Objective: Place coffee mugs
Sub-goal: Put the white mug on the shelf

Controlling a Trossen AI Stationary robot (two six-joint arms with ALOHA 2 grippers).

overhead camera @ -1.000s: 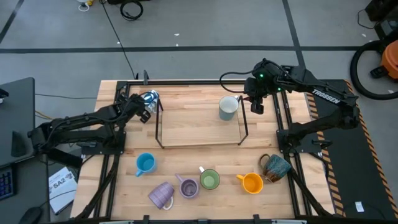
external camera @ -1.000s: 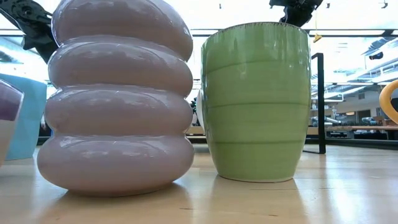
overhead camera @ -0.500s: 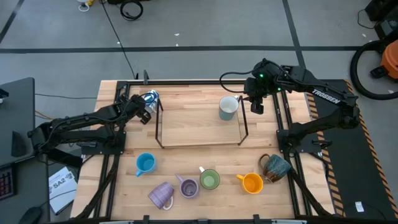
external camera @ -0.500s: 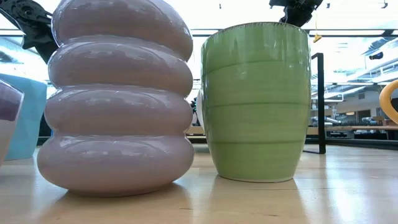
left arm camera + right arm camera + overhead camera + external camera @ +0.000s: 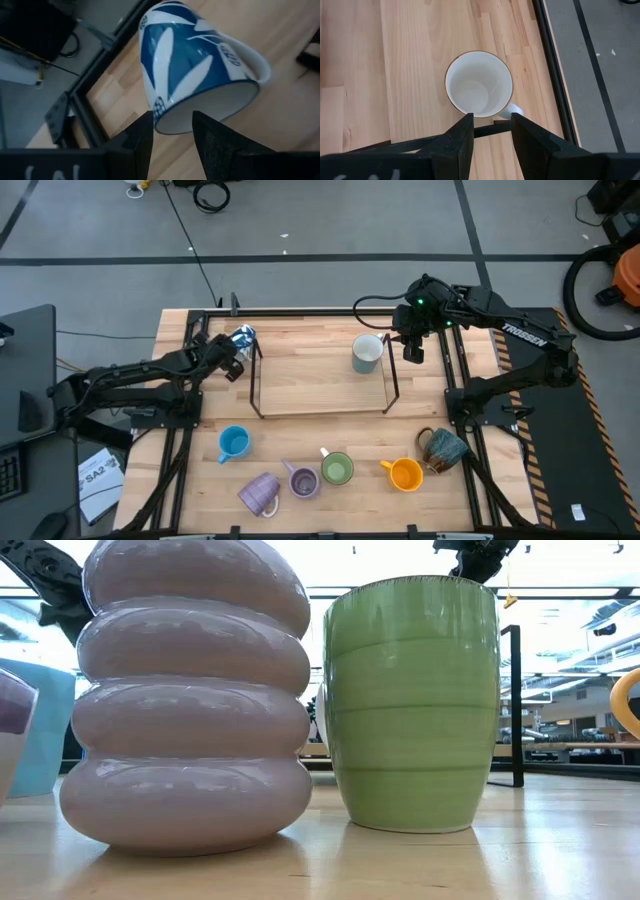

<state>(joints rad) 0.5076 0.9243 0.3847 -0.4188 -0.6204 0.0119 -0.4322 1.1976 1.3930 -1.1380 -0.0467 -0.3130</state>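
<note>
The white-and-blue patterned mug (image 5: 192, 65) lies tilted in front of the left gripper (image 5: 232, 361) near the table's (image 5: 310, 345) far left corner, its long axis slanting and its handle turned away from the fingers (image 5: 137, 140). In the left wrist view the two dark fingers stand a narrow gap apart with the mug's rim between them, but the gripper is still partly open, not closed on that rim.

The pale teal mug (image 5: 367, 353) stands upright, mouth up, at the right end of the black wire frame (image 5: 322, 376) by the table's far edge. The right gripper (image 5: 412, 349) hangs just beside it; the right wrist view shows its fingers (image 5: 460, 137) partly apart above the frame's bar, next to the mug's handle and holding nothing.

Along the near edge stand the remaining mugs. The bright blue mug (image 5: 233, 443) is nearest the left edge, then the ribbed lilac mug (image 5: 260, 494) lying on its side. The second lilac mug (image 5: 303, 480), the green mug (image 5: 337, 469) and the orange mug (image 5: 405, 474) are upright with mouths up. The dark brown-teal mug (image 5: 444, 448) sits nearest the right edge.

White lettering on the right arm (image 5: 525, 335) reads "TROSSEN". A paper on the floor by the table's left edge (image 5: 97, 476) shows "SA2".
</note>
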